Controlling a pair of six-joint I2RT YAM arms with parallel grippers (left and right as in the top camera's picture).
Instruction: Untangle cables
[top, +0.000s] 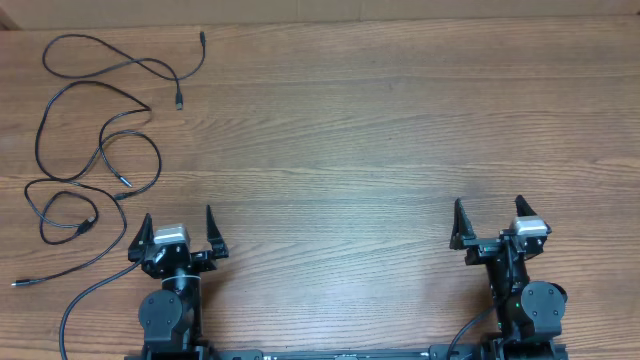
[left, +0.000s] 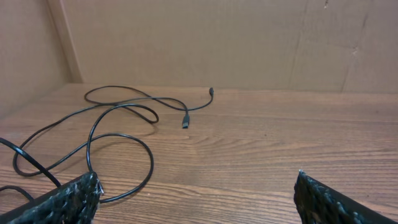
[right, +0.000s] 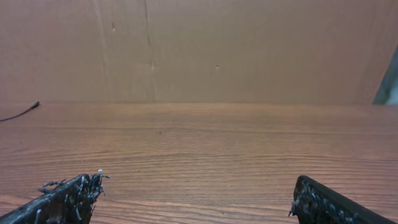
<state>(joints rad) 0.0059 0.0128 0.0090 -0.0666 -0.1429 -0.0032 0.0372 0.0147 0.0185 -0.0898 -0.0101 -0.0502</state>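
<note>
Sprawled in loose loops on the far-left side of the tabletop: cables, ahead and left of the left claw, untouched. Left claw spread wide, empty. Right claw likewise, well apart from them.

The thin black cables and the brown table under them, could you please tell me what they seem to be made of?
Thin black cables: likely rubber or plastic sheathing, matt; they curl in loose loops with no glare. Brown table: wood or wood-look laminate, smooth satin finish; long grain lines show, but which cannot be told.
</note>
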